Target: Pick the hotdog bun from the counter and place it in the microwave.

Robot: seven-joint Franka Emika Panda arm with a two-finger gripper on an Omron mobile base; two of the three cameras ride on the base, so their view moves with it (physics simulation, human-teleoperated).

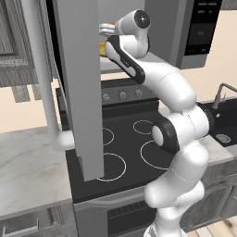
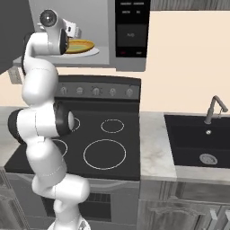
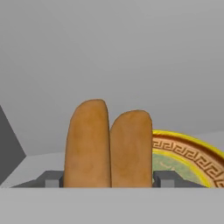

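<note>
Hotdog bun (image 3: 108, 146) gripped in hand (image 3: 108, 179), inside microwave (image 2: 108, 33), beside yellow dish (image 3: 188, 155).

The white arm rises from the lower right of the left base view, folded upward, wrist at top centre. The pincer (image 3: 108, 179) is clamped on the hotdog bun (image 3: 108, 144), fingertips (image 3: 51, 179) at the hand view's bottom.

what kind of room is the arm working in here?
A rendered home kitchen, most likely: a black stovetop with white burner rings, a dark sink with a faucet set in the counter, and an open microwave above the stove.
</note>
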